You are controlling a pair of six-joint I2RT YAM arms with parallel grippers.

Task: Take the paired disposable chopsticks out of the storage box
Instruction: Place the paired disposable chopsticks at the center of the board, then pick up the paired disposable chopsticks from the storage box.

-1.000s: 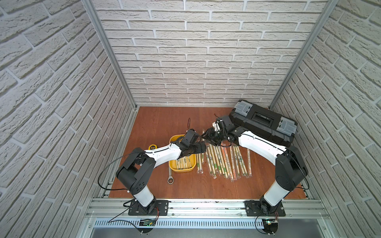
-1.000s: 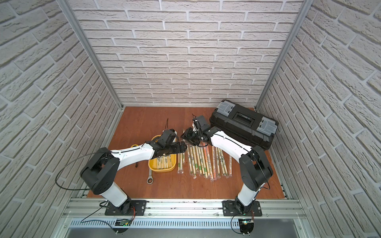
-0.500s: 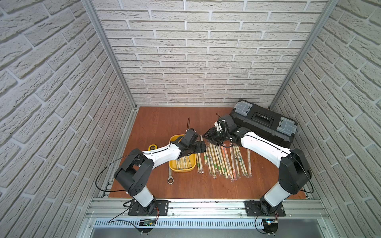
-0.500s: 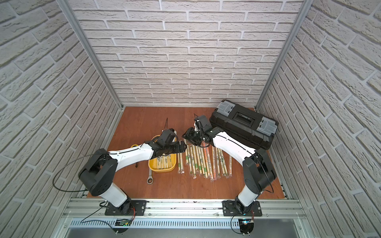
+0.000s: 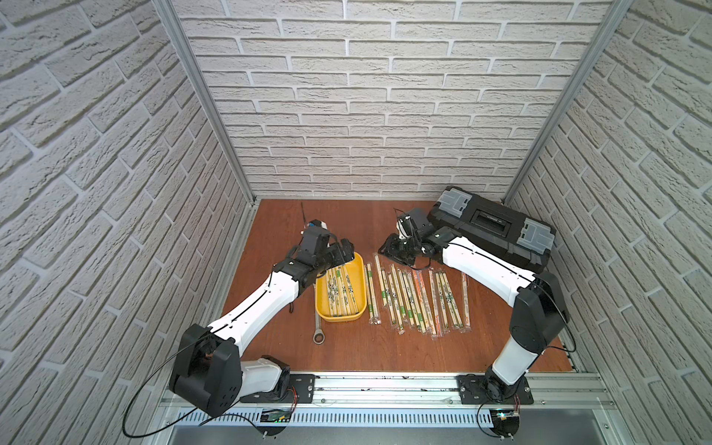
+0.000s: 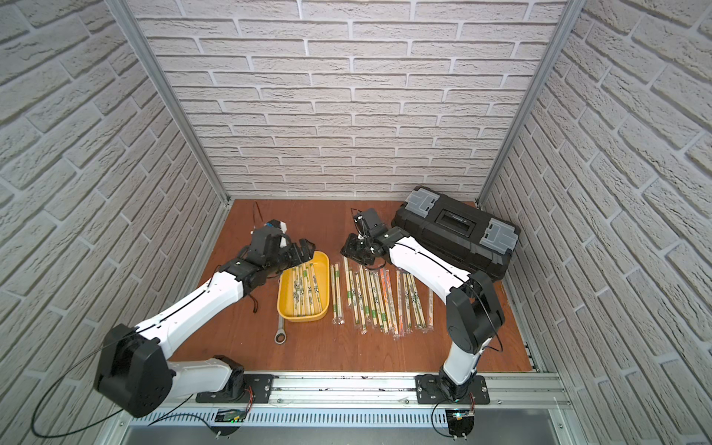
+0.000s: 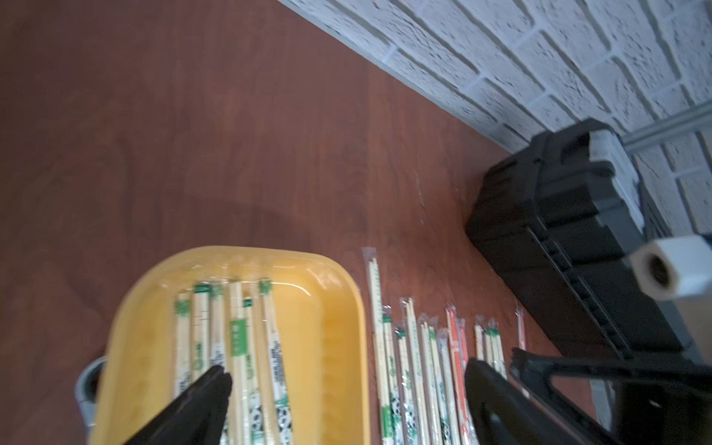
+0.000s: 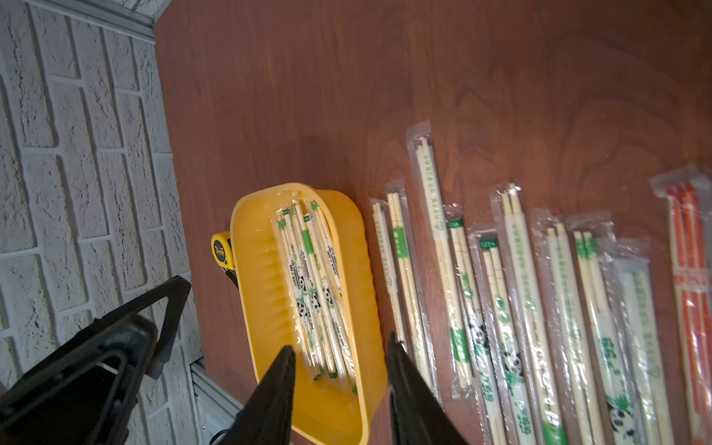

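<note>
- Paired disposable chopsticks [image 5: 339, 287]: I count about six sleeved pairs with green and panda print. They overlap too much for an exact count. They lie lengthwise in the storage box.
- Loose chopstick pairs [image 5: 400, 296]: roughly a dozen lie in a row on the table, parallel to the box and just beside it on the toolbox side. A few have orange or red print; the rest are green or black-and-white.
- Storage box [image 5: 339, 318]: one shallow yellow tray with rounded corners, near the middle of the table.
- Left gripper [image 7: 346, 370]: one. In its wrist view the fingers [image 7: 204, 400] are spread wide, one over the pairs in the box and the other over the row outside. It holds nothing, and I cannot tell whether it touches anything.
- Right gripper [image 8: 339, 343]: one. Its fingers [image 8: 277, 381] are partly apart with nothing between them. In both top views it sits beyond the far end of the row.
- Wrench [image 5: 317, 327]: one silver wrench with its ring end near the box's near corner.
- Tape measure [image 8: 221, 250]: one yellow tape measure, to the left of the box with a clear gap between.
- Toolbox [image 5: 493, 231]: one black toolbox with grey latches, lid down, at the far right.
- Table [image 5: 346, 366]: one, brown wood grain.
</note>
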